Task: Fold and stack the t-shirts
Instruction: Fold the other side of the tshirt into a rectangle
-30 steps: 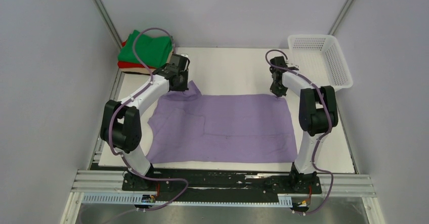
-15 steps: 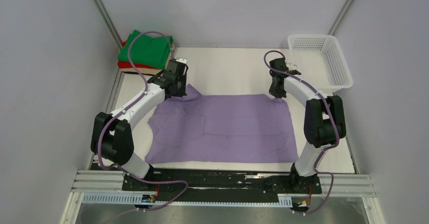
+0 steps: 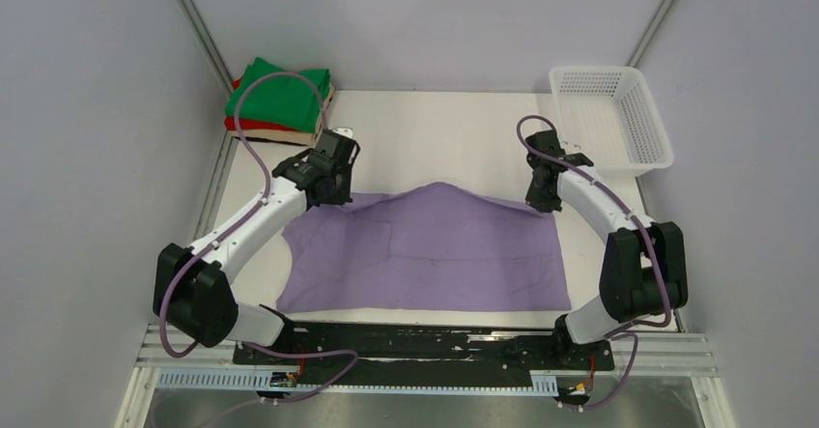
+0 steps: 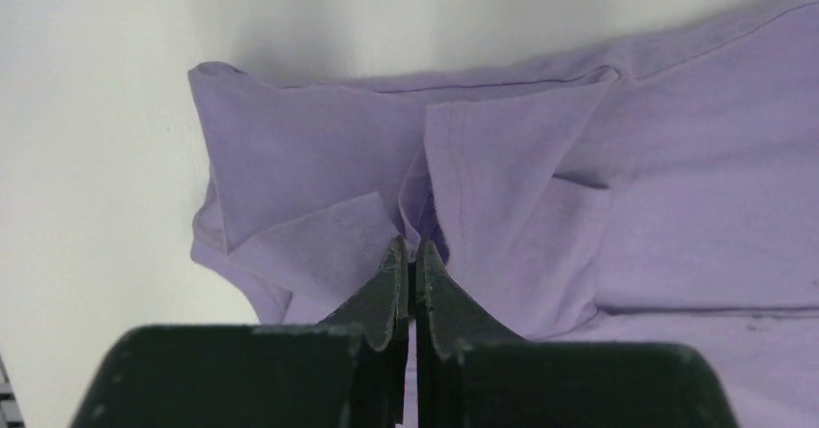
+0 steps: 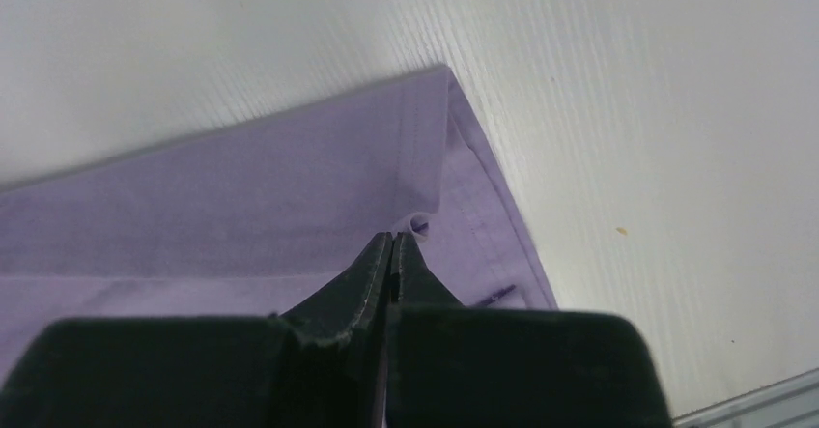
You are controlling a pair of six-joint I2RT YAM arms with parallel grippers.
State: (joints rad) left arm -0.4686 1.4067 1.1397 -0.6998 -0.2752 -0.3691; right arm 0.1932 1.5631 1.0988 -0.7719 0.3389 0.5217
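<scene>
Both far corners of the lavender t-shirt [image 3: 435, 249] have come nearer, and its far edge now humps between them. Far left, the folded t-shirts [image 3: 280, 104], green on top, await it. The left hand [image 3: 331, 185] pinches bunched sleeve-side cloth. The right hand [image 3: 544, 199] pinches the hem corner. Both seem set to carry the far edge evenly over the worktop [image 3: 435, 138] for a fold.

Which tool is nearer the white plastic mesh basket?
Right. The right tool hangs just left of the white plastic mesh basket; the left tool is across the table.
</scene>
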